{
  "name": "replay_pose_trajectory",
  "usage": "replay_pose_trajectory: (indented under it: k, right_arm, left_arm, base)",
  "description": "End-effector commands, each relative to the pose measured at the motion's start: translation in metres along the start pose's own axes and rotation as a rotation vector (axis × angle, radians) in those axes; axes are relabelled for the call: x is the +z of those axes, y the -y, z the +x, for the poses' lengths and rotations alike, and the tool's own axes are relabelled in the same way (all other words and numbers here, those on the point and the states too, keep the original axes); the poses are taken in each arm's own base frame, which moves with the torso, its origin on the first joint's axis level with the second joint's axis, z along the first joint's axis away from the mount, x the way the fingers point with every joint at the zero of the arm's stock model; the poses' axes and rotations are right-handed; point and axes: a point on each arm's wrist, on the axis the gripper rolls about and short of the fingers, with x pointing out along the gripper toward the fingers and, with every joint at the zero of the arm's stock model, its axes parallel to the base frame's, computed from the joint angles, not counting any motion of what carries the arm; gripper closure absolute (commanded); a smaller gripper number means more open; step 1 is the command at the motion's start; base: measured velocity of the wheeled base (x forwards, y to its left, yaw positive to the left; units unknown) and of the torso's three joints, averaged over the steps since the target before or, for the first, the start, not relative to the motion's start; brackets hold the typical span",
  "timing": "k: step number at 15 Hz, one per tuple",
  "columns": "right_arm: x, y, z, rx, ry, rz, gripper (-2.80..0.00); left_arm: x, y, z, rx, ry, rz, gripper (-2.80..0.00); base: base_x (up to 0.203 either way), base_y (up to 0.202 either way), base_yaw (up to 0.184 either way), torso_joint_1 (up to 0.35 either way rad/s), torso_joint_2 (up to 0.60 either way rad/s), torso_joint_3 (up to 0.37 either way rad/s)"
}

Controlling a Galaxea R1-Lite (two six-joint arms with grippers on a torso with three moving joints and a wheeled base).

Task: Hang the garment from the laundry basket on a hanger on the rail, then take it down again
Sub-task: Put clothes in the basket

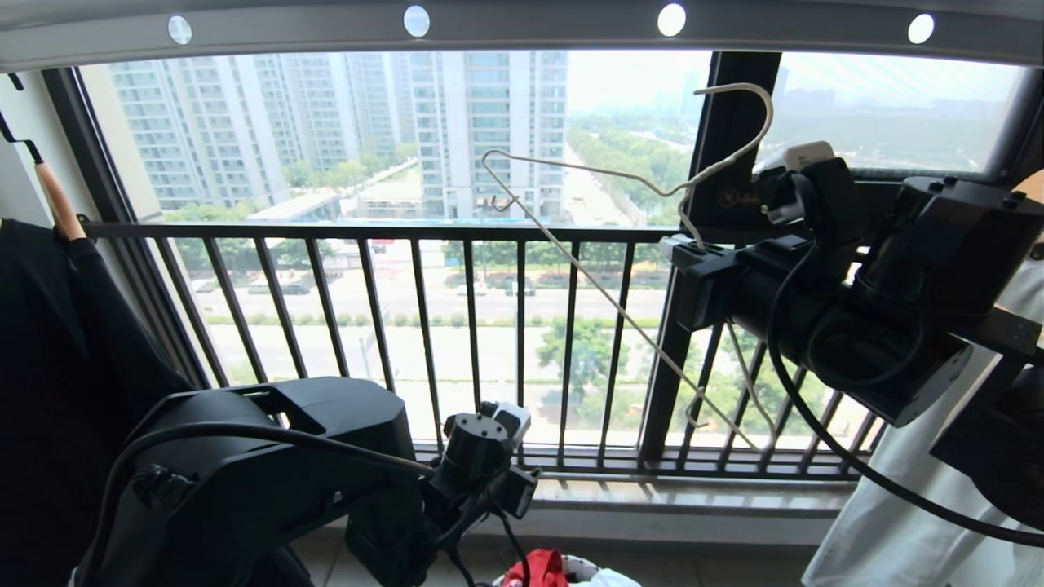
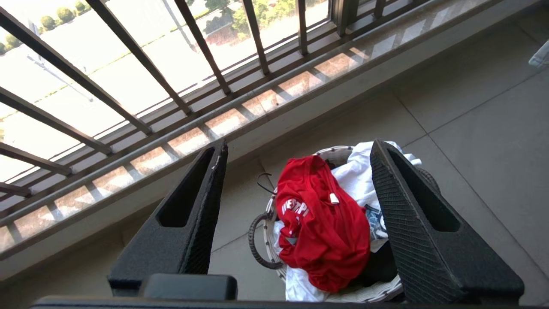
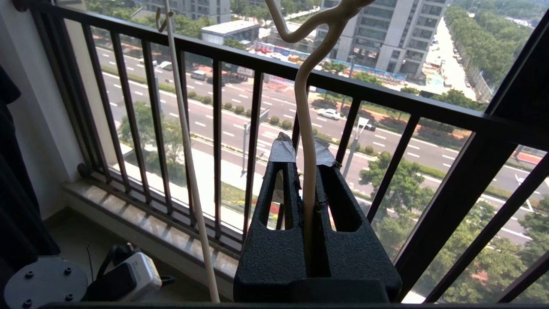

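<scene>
Landmark: the dark barred window railing (image 1: 457,326) across the balcony front.

Right claw (image 3: 305,161), raised at the level of the railing's top bar, is clamped tight on the neck of the thin cream-white wire hanger (image 1: 620,244). Wire runs straight up between the two black fingers (image 3: 281,189), whose tips are wrapped in grey tape. Hanger is tilted, hook uppermost, triangular frame slanting down in front of the railing bars. Hook sits below the wide grey metal rail with round holes (image 1: 538,28), which runs overhead above the railing; hook and rail apart.

Left claw (image 2: 296,154) hangs low on the room side of the railing, pointing down at the floor. Its two fingers stand well apart, nothing between them.

Directly beneath it, on the tiled floor near the foot of the railing: small round laundry basket with white woven rim and black loop handles (image 2: 268,214). The red short-sleeved T-shirt with white lettering (image 2: 321,223) lies crumpled on top of the basket, over white cloth (image 2: 356,176).

A black garment (image 1: 49,367) hangs at the railing's left end.
</scene>
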Motion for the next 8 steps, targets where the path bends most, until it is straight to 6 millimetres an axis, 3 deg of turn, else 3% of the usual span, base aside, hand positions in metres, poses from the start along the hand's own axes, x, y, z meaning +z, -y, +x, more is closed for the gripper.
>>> replay_pose_trajectory:
  k: [1,3,4,8]
  right_arm:
    - [0.000,0.000,0.000,-0.001,0.003,0.000,0.00]
    - [0.000,0.000,0.000,0.000,0.004,0.000,0.00]
    - [0.000,0.000,-0.002,0.001,0.004,0.000,0.00]
    - [-0.006,-0.002,-0.004,0.011,-0.014,-0.037,0.00]
  left_arm:
    - [0.013,-0.003,-0.014,0.002,0.032,-0.001,-2.80]
    - [0.021,-0.004,-0.024,0.003,0.048,0.013,-2.80]
    - [0.029,-0.006,-0.034,0.004,0.066,0.025,0.00]
    - [0.058,-0.016,-0.096,0.013,0.149,0.050,0.00]
  base:
    - [0.000,0.000,0.000,0.000,0.00,0.000]
    - [0.000,0.000,0.000,0.000,0.00,0.000]
    - [0.000,0.000,0.000,0.000,0.00,0.000]
    - [0.000,0.000,0.000,0.000,0.00,0.000]
